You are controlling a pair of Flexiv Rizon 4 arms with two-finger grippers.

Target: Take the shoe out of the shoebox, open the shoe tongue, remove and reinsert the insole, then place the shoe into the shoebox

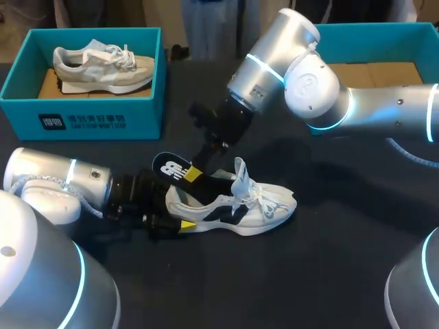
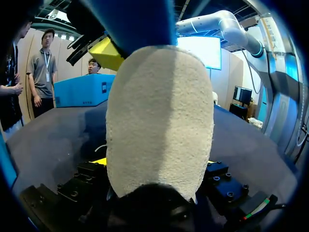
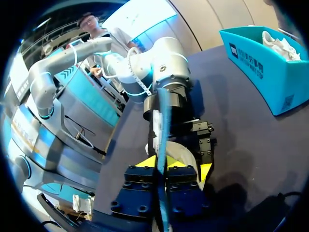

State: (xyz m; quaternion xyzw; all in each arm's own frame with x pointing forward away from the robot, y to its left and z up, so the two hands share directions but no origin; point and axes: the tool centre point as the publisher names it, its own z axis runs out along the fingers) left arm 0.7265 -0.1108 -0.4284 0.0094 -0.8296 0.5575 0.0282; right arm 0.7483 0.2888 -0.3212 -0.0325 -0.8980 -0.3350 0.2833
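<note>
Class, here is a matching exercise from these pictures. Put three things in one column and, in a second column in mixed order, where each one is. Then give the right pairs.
Column one:
1. white and navy shoe
2. insole
3. grey shoe

Column two:
A. inside the teal shoebox
B. lying on the table, its heel held by the left pincer
C. gripped by the right pincer, above a shoe's heel

Pairs: 1-B, 2-C, 3-A

Second shoebox (image 1: 377, 44) partly behind right arm (image 1: 322, 86)
</note>
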